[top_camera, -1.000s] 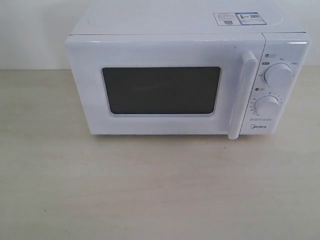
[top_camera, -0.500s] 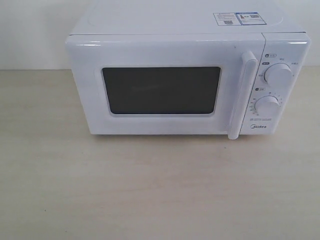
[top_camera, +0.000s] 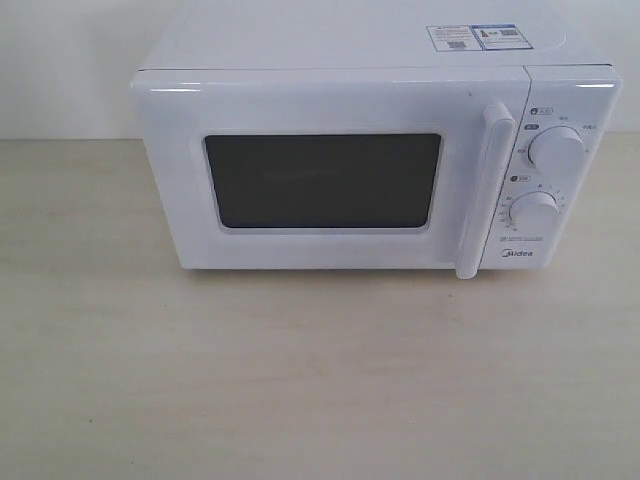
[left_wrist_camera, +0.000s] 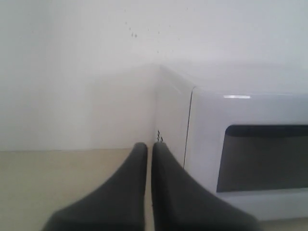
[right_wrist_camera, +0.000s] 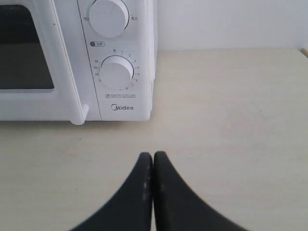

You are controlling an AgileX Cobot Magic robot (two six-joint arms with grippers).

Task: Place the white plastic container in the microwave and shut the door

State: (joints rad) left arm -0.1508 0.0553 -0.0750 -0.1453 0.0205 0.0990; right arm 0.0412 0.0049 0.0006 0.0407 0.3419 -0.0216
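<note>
The white Midea microwave (top_camera: 375, 160) stands at the back of the pale wooden table, with its door (top_camera: 320, 175) shut and the long vertical handle (top_camera: 483, 190) beside the two dials. No white plastic container shows in any view. My left gripper (left_wrist_camera: 149, 146) is shut and empty, off the microwave's (left_wrist_camera: 250, 144) left front corner. My right gripper (right_wrist_camera: 153, 155) is shut and empty above the table, in front of the microwave's (right_wrist_camera: 77, 57) dial panel. Neither gripper appears in the exterior view.
The pale wooden table (top_camera: 320, 380) stretches in front of the microwave. A white wall (left_wrist_camera: 72, 72) rises behind it. Two stickers (top_camera: 475, 37) lie on the microwave's top.
</note>
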